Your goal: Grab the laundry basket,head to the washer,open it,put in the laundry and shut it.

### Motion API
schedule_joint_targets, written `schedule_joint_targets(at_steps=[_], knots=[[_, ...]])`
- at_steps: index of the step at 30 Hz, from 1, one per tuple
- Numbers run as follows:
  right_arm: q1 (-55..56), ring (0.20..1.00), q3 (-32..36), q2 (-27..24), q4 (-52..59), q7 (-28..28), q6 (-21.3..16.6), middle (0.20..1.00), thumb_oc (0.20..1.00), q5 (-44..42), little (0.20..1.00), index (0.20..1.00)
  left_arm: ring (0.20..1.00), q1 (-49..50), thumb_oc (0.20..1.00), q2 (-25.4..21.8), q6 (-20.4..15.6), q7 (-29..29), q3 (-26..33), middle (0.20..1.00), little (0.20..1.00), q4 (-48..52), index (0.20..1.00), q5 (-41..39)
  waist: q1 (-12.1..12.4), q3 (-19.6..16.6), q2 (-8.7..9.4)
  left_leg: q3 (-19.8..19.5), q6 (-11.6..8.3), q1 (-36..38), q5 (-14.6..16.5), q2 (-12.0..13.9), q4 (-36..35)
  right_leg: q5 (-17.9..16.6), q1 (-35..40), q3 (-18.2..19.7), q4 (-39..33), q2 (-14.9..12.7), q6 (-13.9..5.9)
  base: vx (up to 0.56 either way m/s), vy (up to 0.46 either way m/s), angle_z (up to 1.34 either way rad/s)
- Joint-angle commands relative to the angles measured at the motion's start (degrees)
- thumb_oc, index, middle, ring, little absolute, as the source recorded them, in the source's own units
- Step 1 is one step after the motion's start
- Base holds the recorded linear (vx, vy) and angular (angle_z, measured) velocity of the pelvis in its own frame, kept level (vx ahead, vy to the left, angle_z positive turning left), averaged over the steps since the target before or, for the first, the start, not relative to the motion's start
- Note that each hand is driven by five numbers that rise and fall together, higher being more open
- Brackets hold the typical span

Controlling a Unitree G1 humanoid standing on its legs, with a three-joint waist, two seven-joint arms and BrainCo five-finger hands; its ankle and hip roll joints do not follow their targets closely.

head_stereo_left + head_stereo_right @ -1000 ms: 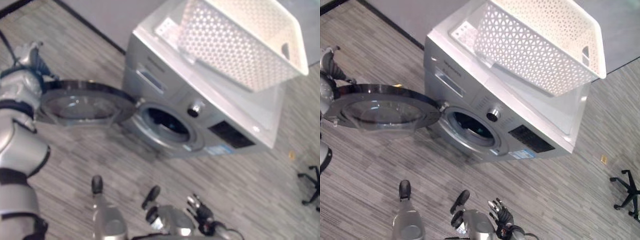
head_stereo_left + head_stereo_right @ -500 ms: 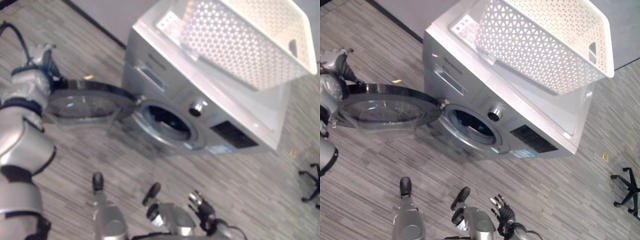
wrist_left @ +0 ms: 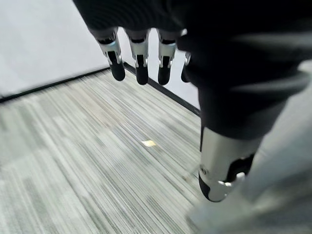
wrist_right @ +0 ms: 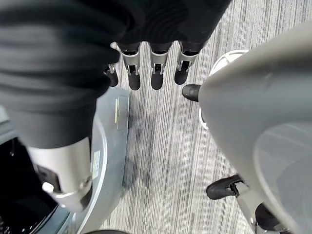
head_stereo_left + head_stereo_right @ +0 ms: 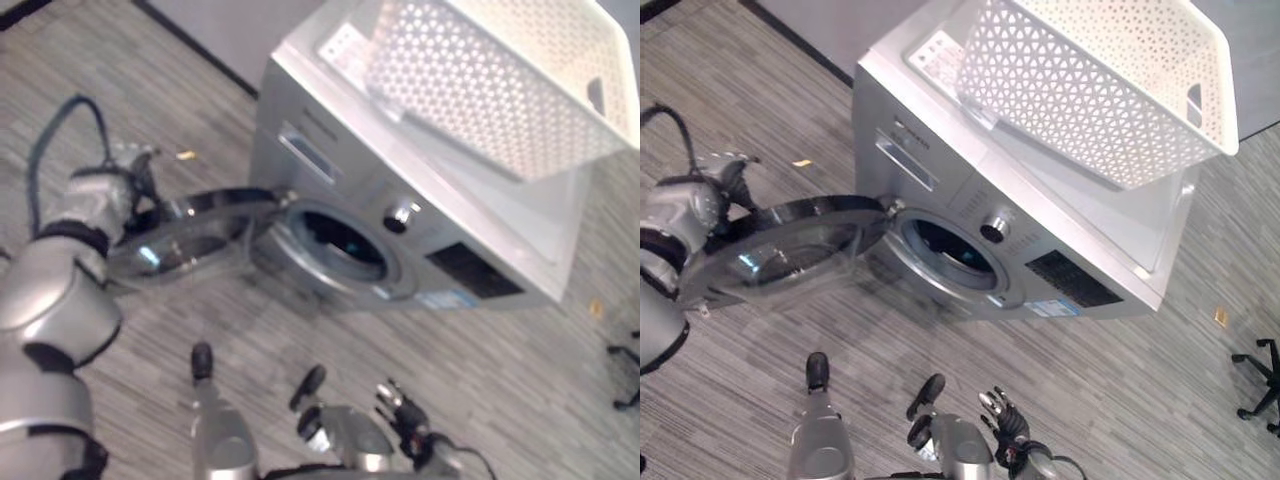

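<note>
A silver-grey washer stands ahead with a white perforated laundry basket on its top. Its round glass door hangs half open to the left of the dark drum opening. I cannot tell what lies inside the drum. My left hand is at the door's outer rim, fingers straight and open. Low in front of the washer, my right hand hangs open, with its fingers straight and holding nothing.
A grey wall with a dark baseboard runs behind the washer. A black office-chair base stands at the far right. Small yellow scraps lie on the striped grey floor, one of them left of the washer.
The door has swung from wide open partway toward the washer, with my left hand moving along at its rim. The right hand has stayed put.
</note>
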State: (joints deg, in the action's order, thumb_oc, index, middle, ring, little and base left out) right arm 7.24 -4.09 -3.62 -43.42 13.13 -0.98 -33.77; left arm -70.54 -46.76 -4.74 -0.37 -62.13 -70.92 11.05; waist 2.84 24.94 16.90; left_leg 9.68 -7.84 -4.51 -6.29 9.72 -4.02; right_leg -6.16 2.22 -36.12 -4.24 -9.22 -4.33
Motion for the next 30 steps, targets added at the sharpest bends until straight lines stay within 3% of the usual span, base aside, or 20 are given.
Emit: schedule_joint_targets(at_steps=[1, 4, 8, 12, 24, 28, 30], knots=[[-0.18, 1.000, 3.08, -2.34, 5.34, 0.97, 0.22, 1.000, 1.000, -1.59, 1.000, 1.000, 1.000, 0.45, 1.000, -0.68, -0.65, -0.69, -1.43, 1.000, 1.000, 0.76, 1.000, -0.79, 0.17, 3.73, -2.12, 0.29, 0.74, 4.58, 5.81, 0.35, -0.98, -3.90, -1.17, 2.68, 0.05, -3.86, -7.29, 0.00, 0.019, -0.04], [0.11, 1.000, 5.64, -3.81, 5.91, 0.90, 1.06, 1.000, 1.000, -2.70, 1.000, 1.000, 1.000, 2.94, 1.000, -3.39, -0.96, -2.25, -7.11, 1.000, 1.000, 17.13, 1.000, -1.46, 0.55, 3.78, -4.07, 0.62, 0.87, 5.11, 5.77, 0.07, -0.98, -3.76, -0.81, 2.62, 0.01, -4.14, -7.03, 0.01, 0.018, -0.02], [-0.06, 1.000, 6.54, -4.57, 6.17, 0.75, 1.32, 1.000, 1.000, -2.96, 1.000, 1.000, 1.000, 3.98, 1.000, -5.85, -0.50, -2.92, -11.11, 1.000, 1.000, 28.82, 1.000, -1.61, 0.75, 3.41, -5.12, 0.86, 0.88, 5.47, 5.72, -0.15, -0.98, -3.63, -0.58, 2.82, -0.14, -4.17, -6.84, 0.01, 0.004, 0.00], [-0.13, 1.000, 9.13, -4.33, 5.94, -0.17, 0.95, 1.000, 1.000, -3.27, 1.000, 1.000, 1.000, 4.77, 1.000, -4.50, -0.56, -3.06, -14.60, 1.000, 1.000, 41.22, 1.000, -1.05, 0.77, 1.70, -6.87, 1.68, 1.31, 5.60, 4.68, -1.36, -0.98, -3.87, -0.56, 2.34, -0.37, -4.88, -5.90, -0.01, 0.028, -0.01], [0.36, 1.000, 12.17, -3.62, 8.43, -0.82, 0.71, 1.000, 1.000, -3.66, 1.000, 1.000, 1.000, 8.59, 1.000, -1.14, -1.08, -2.44, -10.26, 1.000, 1.000, 45.92, 1.000, -2.38, -0.73, -1.80, -9.00, 3.74, 0.90, 7.39, 4.96, -1.86, -0.98, -2.90, -0.09, 4.47, -0.76, -4.66, -5.22, 0.03, -0.006, -0.09], [0.74, 1.000, 12.68, -3.14, 8.52, -1.06, 0.47, 1.000, 1.000, -3.56, 1.000, 1.000, 1.000, 10.00, 1.000, 3.18, -1.54, -0.61, -6.78, 1.000, 1.000, 39.99, 1.000, -0.60, -2.08, -3.02, -9.40, 4.26, 0.74, 7.74, 4.84, -2.00, -0.98, -2.50, 0.03, 4.90, -0.76, -4.64, -5.04, 0.02, -0.020, -0.15], [0.76, 1.000, 11.71, -2.69, 8.77, -1.32, 0.11, 1.000, 1.000, -3.63, 1.000, 1.000, 1.000, 10.33, 1.000, 10.03, -2.26, 0.76, -4.52, 1.000, 1.000, 32.20, 1.000, 1.79, -3.57, -3.75, -9.34, 4.86, 0.38, 8.28, 5.08, -1.80, -0.98, -1.94, 0.36, 5.32, -0.76, -4.25, -5.01, 0.05, -0.047, -0.18]])
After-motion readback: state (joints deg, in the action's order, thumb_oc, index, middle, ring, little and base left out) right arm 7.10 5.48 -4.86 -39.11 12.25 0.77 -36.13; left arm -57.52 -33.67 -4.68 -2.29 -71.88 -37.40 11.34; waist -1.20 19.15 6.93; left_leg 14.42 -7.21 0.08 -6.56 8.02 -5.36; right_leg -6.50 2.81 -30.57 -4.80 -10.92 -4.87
